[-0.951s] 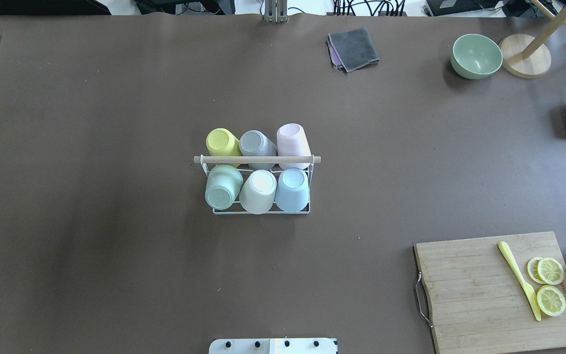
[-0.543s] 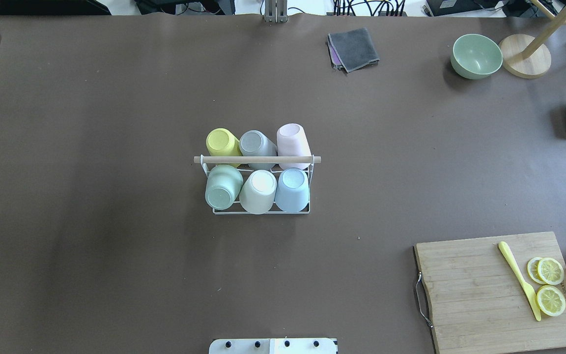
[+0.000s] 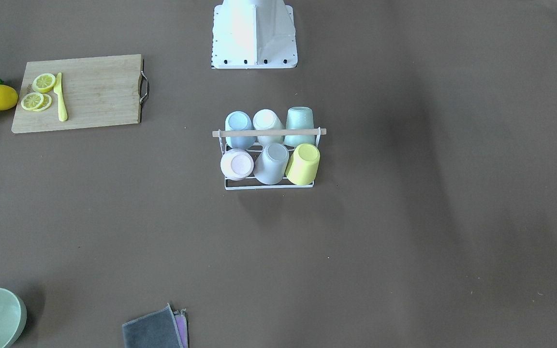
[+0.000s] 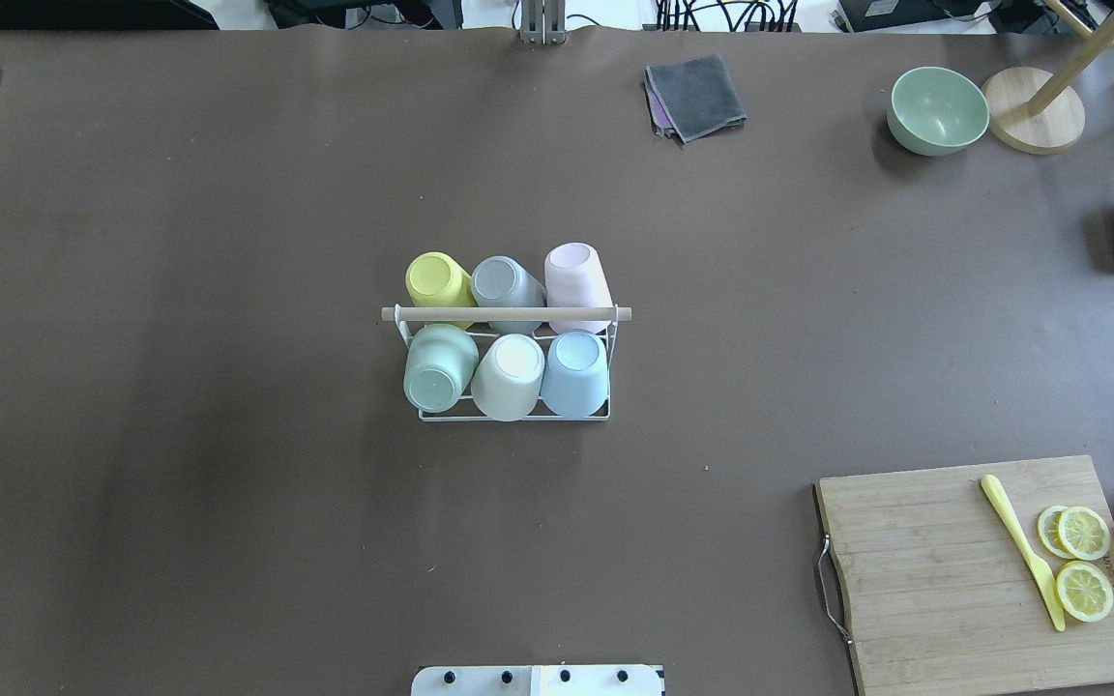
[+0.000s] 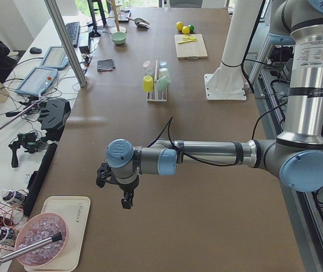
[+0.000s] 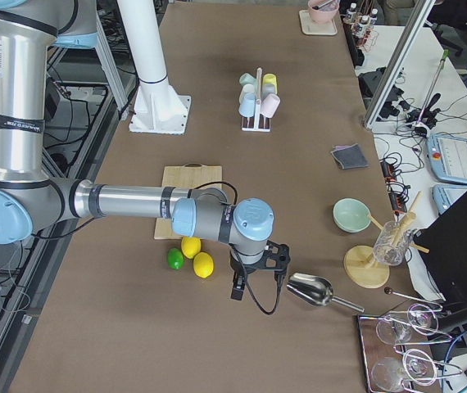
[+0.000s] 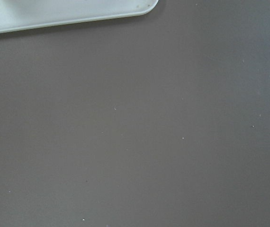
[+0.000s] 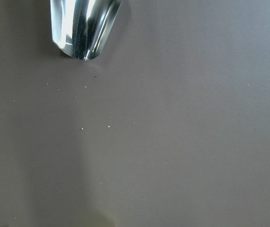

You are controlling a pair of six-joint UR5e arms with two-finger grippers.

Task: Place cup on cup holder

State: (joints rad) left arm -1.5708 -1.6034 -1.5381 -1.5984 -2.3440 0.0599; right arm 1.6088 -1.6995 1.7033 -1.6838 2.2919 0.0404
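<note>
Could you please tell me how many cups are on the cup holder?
6, all inverted on the cup holder: yellow cup, grey cup, pink cup in the far row; green cup, white cup, blue cup nearer the robot base. None appears hidden.

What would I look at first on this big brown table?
Most likely the cup holder in the middle of the table, with six pastel cups sitting upside down on it in two rows of three. After that, the wooden cutting board in the corner near the robot on its right, with lemon slices and a yellow knife on it.
</note>
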